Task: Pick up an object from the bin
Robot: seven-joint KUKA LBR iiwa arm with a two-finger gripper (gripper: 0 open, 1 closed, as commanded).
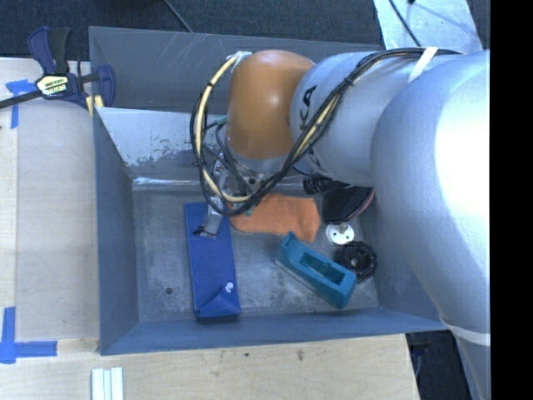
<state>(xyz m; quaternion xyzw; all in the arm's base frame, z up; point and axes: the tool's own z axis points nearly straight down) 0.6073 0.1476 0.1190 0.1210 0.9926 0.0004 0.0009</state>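
Blue pouch [214,269], flat and long, lay left of centre on the floor of the bin [117,248]. Its long axis ran almost straight from the back wall toward the front wall, tilted a little so that the near end sat slightly further right than the far end. A small pale mark showed close to the near end. The gripper [213,222] stood at the pouch's far end, low over its edge and seemingly touching it. Whether it was open or closed could not be told, since the wrist's orange cover [262,98] and looped cables [204,132] hid much of it. Just right of the gripper lay an orange cloth [283,215], close beside the pouch's far end. Nearer the front, a teal block [316,269] with a slot in its top lay slantwise, apart from the pouch, its long axis running from upper left to lower right. By its right end sat a black round piece [360,259], with a small white disc [339,234] just behind it.
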